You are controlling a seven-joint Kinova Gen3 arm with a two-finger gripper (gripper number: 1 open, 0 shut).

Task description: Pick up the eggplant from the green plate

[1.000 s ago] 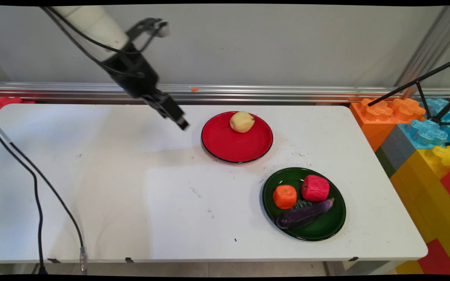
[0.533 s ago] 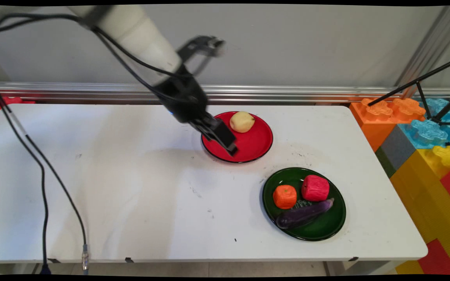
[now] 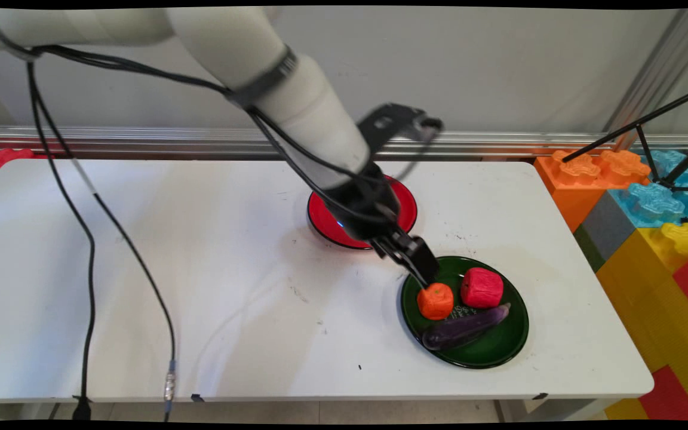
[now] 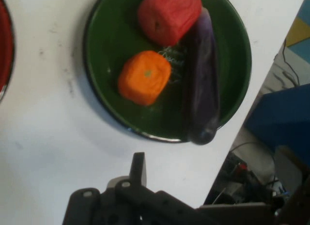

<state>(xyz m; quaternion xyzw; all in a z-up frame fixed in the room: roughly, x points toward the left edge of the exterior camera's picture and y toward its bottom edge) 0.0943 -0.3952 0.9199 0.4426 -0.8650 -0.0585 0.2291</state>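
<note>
Green plate, main view: the plate (image 3: 493,349) sits near the right end of the tabletop (image 3: 200,269) and holds an orange (image 3: 435,301), a red fruit (image 3: 482,287) and an eggplant (image 3: 465,327).
Gripper, main view: the gripper (image 3: 427,276) is just above the orange's far edge, carrying nothing I can see. It's spread open.
Red plate, main view: the red plate (image 3: 323,221) is behind it, mostly hidden by the arm.
Hand view: the orange is ahead of the gripper with nothing in between, and the eggplant lies against the red fruit.
</note>
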